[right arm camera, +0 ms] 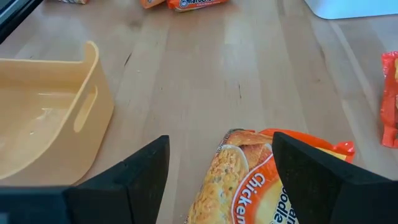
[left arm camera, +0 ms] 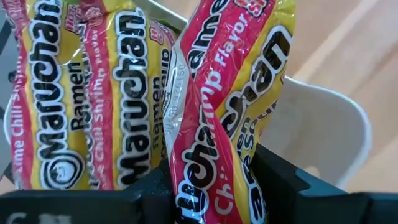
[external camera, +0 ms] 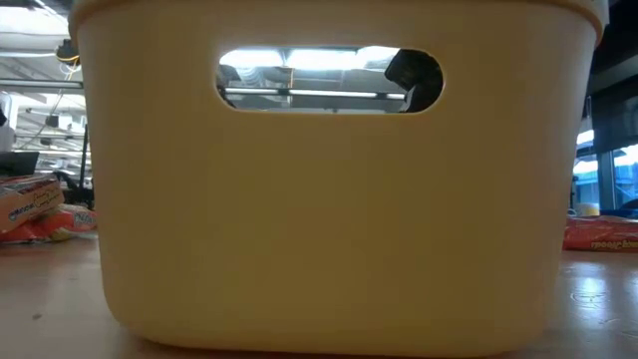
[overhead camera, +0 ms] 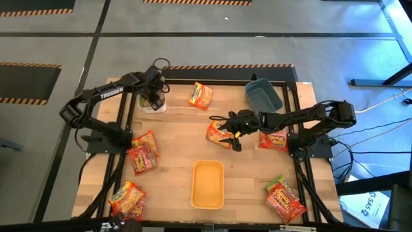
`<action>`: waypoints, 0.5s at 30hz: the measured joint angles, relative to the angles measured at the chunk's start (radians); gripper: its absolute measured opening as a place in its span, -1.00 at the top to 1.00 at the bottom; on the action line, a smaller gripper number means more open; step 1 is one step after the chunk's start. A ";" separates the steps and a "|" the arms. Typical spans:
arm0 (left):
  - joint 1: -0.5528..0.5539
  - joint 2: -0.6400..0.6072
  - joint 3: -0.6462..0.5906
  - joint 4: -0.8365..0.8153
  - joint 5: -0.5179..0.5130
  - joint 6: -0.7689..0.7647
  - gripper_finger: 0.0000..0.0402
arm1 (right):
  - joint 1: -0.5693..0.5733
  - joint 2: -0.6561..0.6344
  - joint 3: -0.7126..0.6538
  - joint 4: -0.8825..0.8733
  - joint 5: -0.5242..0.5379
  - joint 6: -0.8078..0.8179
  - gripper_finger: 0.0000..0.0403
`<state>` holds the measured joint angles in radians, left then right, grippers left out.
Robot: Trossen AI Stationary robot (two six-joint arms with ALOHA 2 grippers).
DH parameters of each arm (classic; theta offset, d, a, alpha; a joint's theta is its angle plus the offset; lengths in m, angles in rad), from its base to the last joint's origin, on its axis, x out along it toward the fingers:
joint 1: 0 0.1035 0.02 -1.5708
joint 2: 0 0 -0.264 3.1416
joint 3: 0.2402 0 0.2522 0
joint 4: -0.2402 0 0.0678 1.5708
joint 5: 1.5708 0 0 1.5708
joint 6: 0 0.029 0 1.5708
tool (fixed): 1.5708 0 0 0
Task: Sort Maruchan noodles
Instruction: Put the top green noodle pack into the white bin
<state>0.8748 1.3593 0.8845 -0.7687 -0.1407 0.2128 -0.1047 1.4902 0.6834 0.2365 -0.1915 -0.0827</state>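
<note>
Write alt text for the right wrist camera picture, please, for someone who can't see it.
The right gripper, open, hovers over an orange Maruchan chicken noodle packet lying on the wooden table. An empty yellow bin sits to one side, with more packets farther off.

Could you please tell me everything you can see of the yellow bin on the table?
The yellow bin is a rectangular, smooth plastic-looking tub with rounded corners and an oval handle slot in its end walls. It stands upright and empty on the wooden table, near the front edge, midway across. No packet or tool touches it.
</note>
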 joint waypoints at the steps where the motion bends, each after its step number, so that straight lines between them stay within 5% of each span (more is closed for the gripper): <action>1: 0.003 0.007 0.000 0.005 -0.001 0.003 0.36 | 0.000 0.000 0.000 0.000 0.000 0.000 -0.31; 15: 0.007 0.048 0.000 0.067 -0.155 -0.012 0.01 | 0.000 0.000 0.000 0.001 -0.002 0.000 -0.31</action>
<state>0.8814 1.4071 0.8845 -0.7020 -0.2955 0.2012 -0.1047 1.4902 0.6834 0.2371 -0.1932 -0.0829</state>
